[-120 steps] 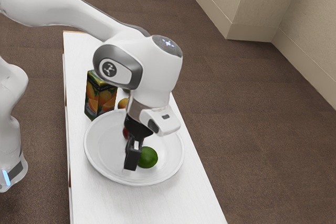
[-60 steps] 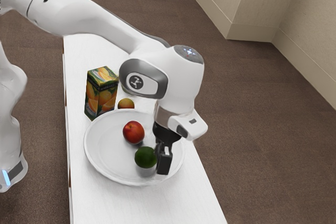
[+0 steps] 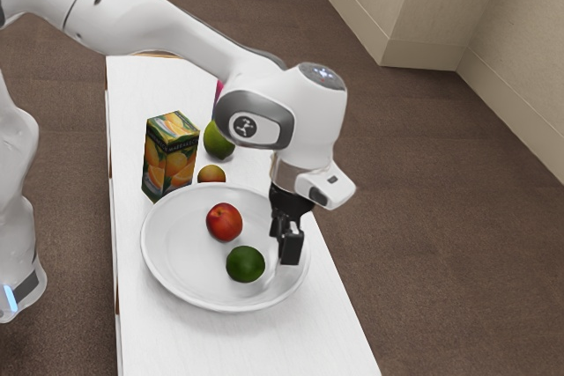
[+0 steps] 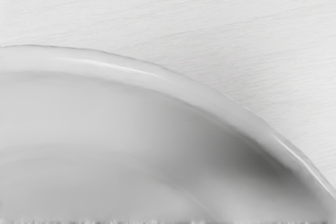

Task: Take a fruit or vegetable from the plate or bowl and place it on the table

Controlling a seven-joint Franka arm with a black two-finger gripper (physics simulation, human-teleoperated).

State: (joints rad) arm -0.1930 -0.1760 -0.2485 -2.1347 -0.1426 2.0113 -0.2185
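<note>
In the exterior view my gripper [image 3: 289, 246] hangs over the exterior view's right part of the white plate [image 3: 227, 306]; whether it is open or shut cannot be told. A red fruit [image 3: 224, 222] and a dark green fruit [image 3: 245, 264] lie on the plate, both apart from the gripper, toward the exterior view's left. The wrist view has the curved plate rim [image 4: 157, 80] with the pale table [image 4: 236, 35] beyond it.
On the white table [image 3: 220, 341], a juice carton [image 3: 170, 158], a small orange-yellow fruit [image 3: 211, 174] and a larger green fruit [image 3: 218, 141] stand beyond the plate. A pink thing [image 3: 218, 90] is partly hidden by the arm.
My gripper has moved across the plate toward the exterior view's right, away from the green fruit, and lately a little up in the picture. The red fruit has come into full view.
</note>
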